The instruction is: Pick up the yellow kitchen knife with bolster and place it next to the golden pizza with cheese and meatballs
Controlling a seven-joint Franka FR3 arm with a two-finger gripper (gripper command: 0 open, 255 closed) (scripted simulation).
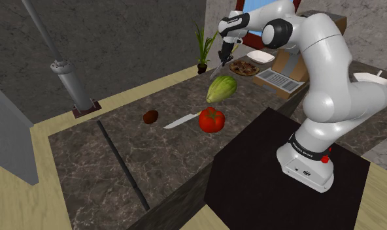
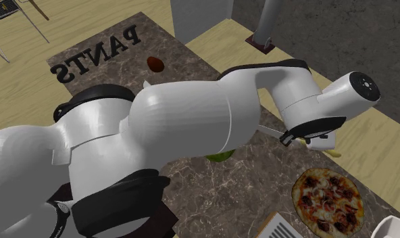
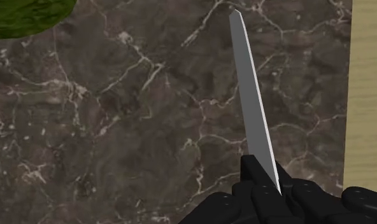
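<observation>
One claw (image 3: 267,183) clasps a tapered grey knife (image 3: 249,95).

White arm (image 1: 323,65) stretched forward, wrist angled down, jaws clamped on the knife (image 3: 251,95).

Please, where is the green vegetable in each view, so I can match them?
Shoulder view: the green vegetable lies on the counter near the middle, just under the claw.
Second exterior view: the green vegetable is a sliver under the white arm, near the middle.
Wrist view: the green vegetable lies across the counter from the knife that the claw clasps.
Shared landmark: the dark marbled counter.
</observation>
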